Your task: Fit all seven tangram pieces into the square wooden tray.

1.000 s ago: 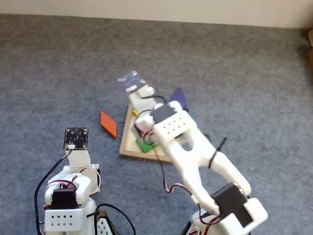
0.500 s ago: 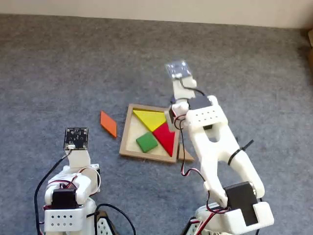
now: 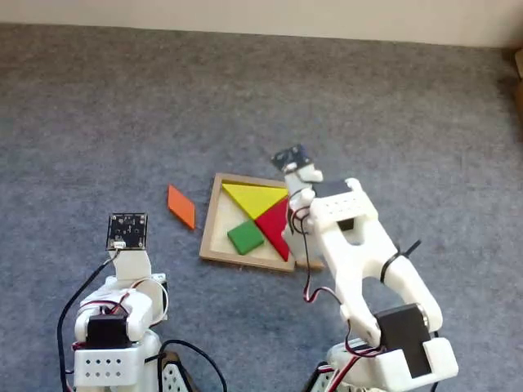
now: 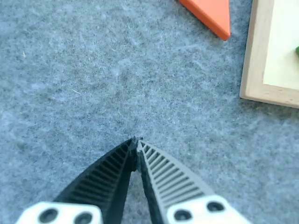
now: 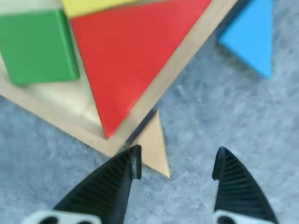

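The square wooden tray (image 3: 211,237) lies mid-table and holds a yellow triangle (image 3: 249,198), a red triangle (image 3: 276,227) and a green square (image 3: 244,238). In the right wrist view the tray (image 5: 56,122) shows with the red triangle (image 5: 131,56) and green square (image 5: 37,46); a tan triangle (image 5: 154,149) lies against its corner and a blue triangle (image 5: 250,39) beyond. My right gripper (image 5: 177,165) stands open just above the tan triangle. An orange parallelogram (image 3: 181,206) lies left of the tray. My left gripper (image 4: 136,142) is shut over bare carpet, near the orange piece (image 4: 210,14).
Grey carpet covers the whole table. The left arm's base (image 3: 114,327) sits at the front left, the right arm's base (image 3: 392,359) at the front right. A tray edge (image 4: 254,60) shows in the left wrist view.
The right arm swung from over the tray to its right side, then drew back toward the tray's near right corner. The left arm has stayed still.
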